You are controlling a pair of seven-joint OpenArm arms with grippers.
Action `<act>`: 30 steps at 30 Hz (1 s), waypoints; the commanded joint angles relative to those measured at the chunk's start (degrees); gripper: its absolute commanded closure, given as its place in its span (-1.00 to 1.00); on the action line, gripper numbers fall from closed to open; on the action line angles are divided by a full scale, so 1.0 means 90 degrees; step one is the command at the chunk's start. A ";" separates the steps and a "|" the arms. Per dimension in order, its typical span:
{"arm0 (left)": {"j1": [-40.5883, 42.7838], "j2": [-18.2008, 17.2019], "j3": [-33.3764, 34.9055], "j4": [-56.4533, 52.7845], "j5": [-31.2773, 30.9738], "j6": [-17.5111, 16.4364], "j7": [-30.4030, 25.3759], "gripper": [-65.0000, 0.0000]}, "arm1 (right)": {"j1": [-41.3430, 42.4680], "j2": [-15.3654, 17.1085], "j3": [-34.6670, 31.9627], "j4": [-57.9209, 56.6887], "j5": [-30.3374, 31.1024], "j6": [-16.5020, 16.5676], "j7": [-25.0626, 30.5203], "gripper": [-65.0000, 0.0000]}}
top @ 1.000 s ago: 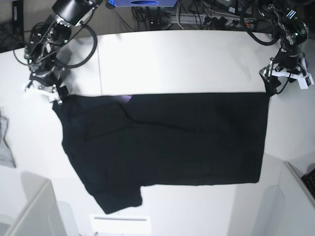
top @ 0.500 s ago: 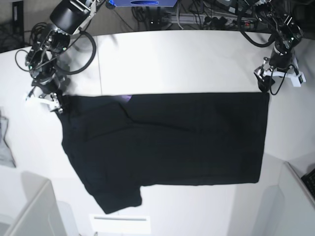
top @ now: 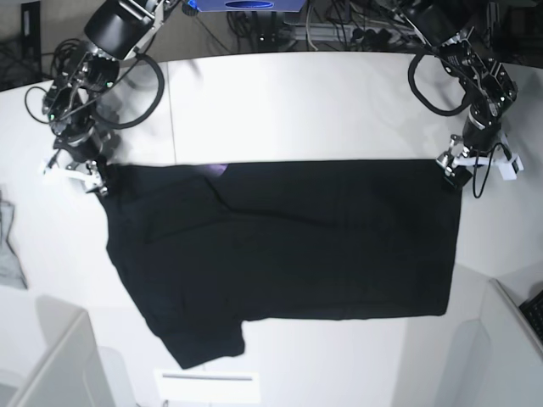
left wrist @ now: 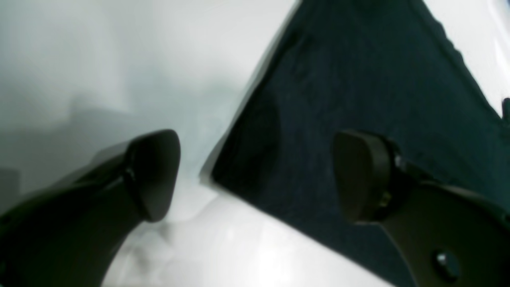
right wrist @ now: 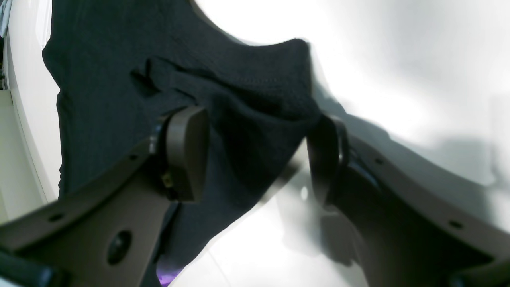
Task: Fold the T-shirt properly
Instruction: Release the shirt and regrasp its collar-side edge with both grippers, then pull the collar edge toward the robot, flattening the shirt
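Jaws spread on both arms, nothing pinched. We note the left gripper [left wrist: 255,175] straddling the T-shirt's [top: 288,246] far hem corner, 1 pad over bare table [top: 297,102], the other over black cloth; in the right wrist view the right gripper [right wrist: 255,155] has a raised bunch of fabric at the shoulder end standing between its pads, possibly brushing 1 pad, but not clamped. The shirt lies mostly flat on the white table, already doubled lengthwise by our reading: a straight far edge runs between the 2 grippers, and a sliver of purple print peeks out along it. We judge each arm sits at 1 end of that edge to keep the fold line square and taut for a next fold. Long axis runs side to side in the base view, collar and sleeves toward the right arm's end, hem toward the left arm's. 1 sleeve [top: 204,343] splays out at the near edge. A grey cloth [top: 8,246] lies at the table's margin, well apart.
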 commanded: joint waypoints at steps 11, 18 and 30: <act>-0.0048 -0.0032 0.0019 -0.0295 0.0044 0.0046 0.0196 0.12 | -0.0031 0.0019 0.0005 -0.0176 -0.0270 -0.0107 -0.0146 0.18; 0.0040 -0.0365 0.0507 -0.0305 0.0054 0.0046 0.0196 1.00 | -0.0031 0.0038 0.0005 -0.0771 -0.0279 0.0752 0.0430 1.00; 0.0968 -0.0638 0.0800 0.0164 0.0025 0.0046 0.0177 1.00 | -0.0724 0.0155 0.0025 0.0127 -0.0240 0.0879 0.0459 1.00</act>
